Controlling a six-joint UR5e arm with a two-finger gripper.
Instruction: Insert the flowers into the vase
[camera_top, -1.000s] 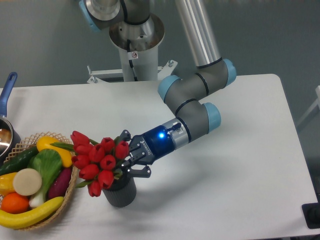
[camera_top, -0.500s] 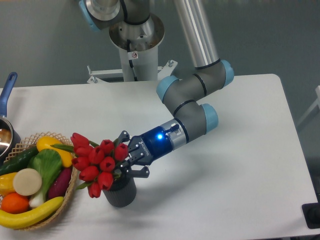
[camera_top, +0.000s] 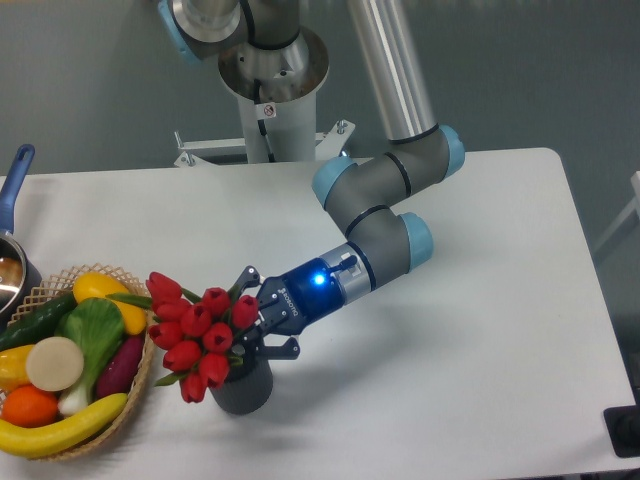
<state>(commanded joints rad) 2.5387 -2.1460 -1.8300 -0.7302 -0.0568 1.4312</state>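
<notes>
- The bunch of glossy red tulip buds (camera_top: 197, 330) stands in the small dark grey ribbed vase (camera_top: 243, 388), leaning towards nine o'clock.
- The black two-finger gripper (camera_top: 256, 322) sits closed around the stems.
- At nine o'clock, touching the buds: a wicker basket of toy vegetables (camera_top: 70, 362).
- A blue-handled metal pot (camera_top: 14, 245) sits at the white table's (camera_top: 480, 330) left edge.

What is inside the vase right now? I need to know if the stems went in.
The flowers lean out over the vase mouth, the gripper beside them. The stems' lower ends and the vase interior are covered by the buds.
</notes>
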